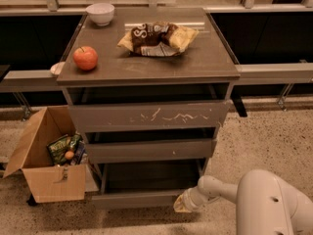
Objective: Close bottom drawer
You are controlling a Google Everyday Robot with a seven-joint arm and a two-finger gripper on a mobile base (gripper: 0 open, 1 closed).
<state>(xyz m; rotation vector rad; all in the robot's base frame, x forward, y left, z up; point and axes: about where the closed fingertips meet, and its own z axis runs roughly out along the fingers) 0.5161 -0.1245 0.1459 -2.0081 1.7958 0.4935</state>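
Under the table's [208, 58] front-right corner, your gripper [182, 203] is touching the bottom drawer [137, 199], which is standing partly open; its grip I cannot tell.

Gripper [185, 203] at bottom drawer [132, 199] front

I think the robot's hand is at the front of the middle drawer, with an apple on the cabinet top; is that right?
Not quite: the camera view shows the hand at the front of the bottom drawer, not the middle one. The apple is indeed on the cabinet top.
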